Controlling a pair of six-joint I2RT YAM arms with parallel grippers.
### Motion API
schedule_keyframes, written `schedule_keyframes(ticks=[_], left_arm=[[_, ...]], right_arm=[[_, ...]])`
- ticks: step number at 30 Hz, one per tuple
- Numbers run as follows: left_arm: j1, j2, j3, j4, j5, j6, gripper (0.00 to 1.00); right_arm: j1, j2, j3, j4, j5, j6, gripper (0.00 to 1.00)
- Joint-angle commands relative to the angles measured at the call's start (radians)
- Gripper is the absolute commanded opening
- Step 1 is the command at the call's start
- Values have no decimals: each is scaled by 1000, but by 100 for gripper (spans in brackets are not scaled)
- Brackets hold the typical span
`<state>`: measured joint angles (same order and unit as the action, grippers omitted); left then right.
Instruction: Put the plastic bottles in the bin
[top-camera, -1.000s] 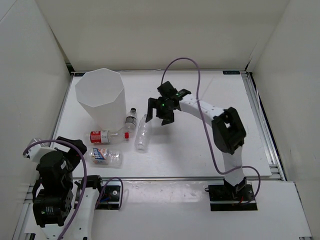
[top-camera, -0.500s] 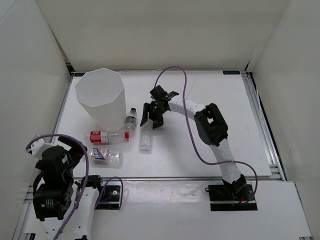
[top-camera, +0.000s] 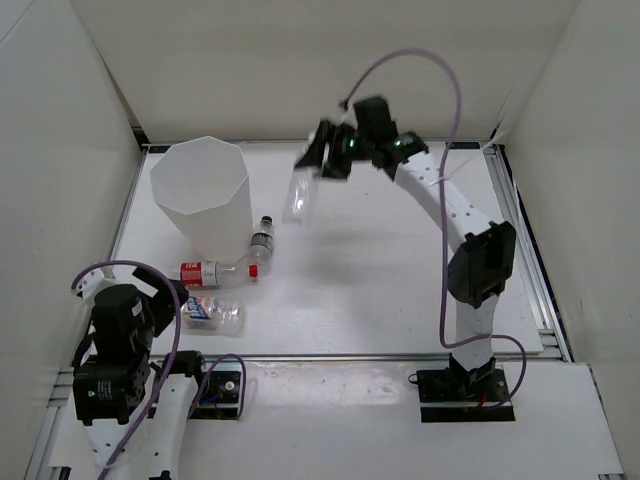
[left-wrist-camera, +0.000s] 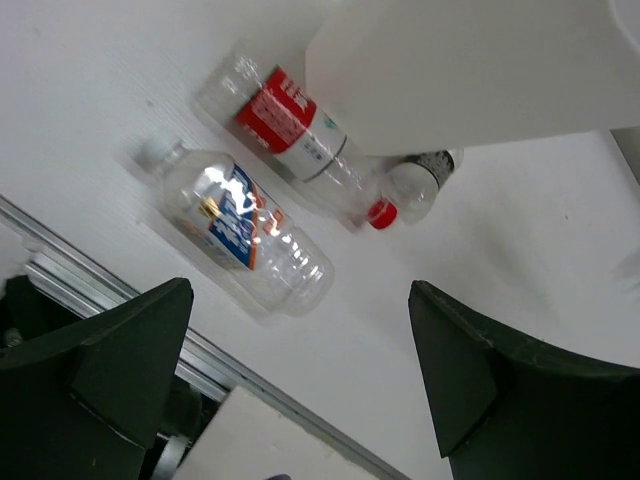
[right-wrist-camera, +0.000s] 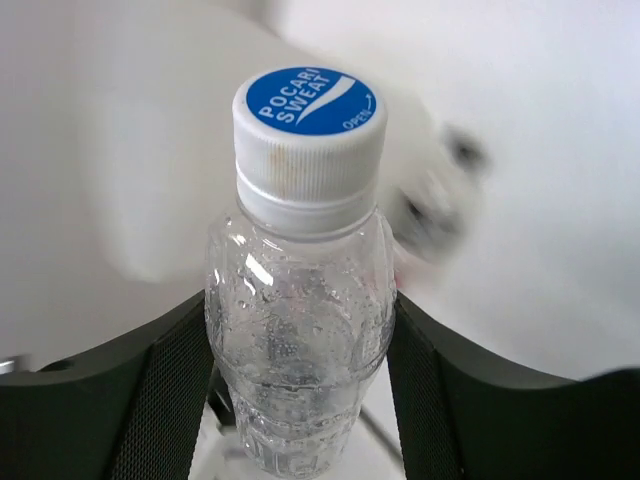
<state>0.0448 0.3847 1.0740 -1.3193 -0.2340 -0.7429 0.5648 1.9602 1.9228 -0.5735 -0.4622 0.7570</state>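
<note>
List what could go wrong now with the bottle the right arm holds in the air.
1. The clear Pocari Sweat bottle dangles from the right tool, gripped near its cap end; it may swing or slip out.
2. It hangs beside the bin, not above its opening; an early release could drop it onto the table or bounce it off the rim.

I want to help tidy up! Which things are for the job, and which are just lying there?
For the job: plain bottle in the right end effector, red-label bottle, dark-capped bottle, colourful-label bottle, bin.
Just there: purple cable, metal rail.
</note>
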Motion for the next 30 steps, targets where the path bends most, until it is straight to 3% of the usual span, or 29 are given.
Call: schedule_keyframes(ticks=[1,4,7,11,14,18,20,26,30], left_arm=[[-20,28,-54,16,94,-110,100],[-40,49,-89,-46,94,-185,100],[-51,78,-89,-72,61,-185,100],[-51,143,-80,-84,73,-99,100],[-51,192,-71,-106,73,-32,100],[-51,232,-49,-106,82,-12,100],[-51,244,-39,-106,82,-12,100],[-51,233,-100,-55,62,-108,100],[-51,224,-230,-44,53,-254,100]], right_arm=[[7,32,371,136,-119,5,50],[18,167,646,213,-151,27,50],[69,149,524,398,-100,15,51],[191,232,623,399,49,-147,54],[262,232,579,476,222,-240,57],[303,284,642,518,315,-358,75],[313,263,624,528,356,-404,99],[322,51,524,399,485,-446,99],[322,-73,478,263,508,-465,99]])
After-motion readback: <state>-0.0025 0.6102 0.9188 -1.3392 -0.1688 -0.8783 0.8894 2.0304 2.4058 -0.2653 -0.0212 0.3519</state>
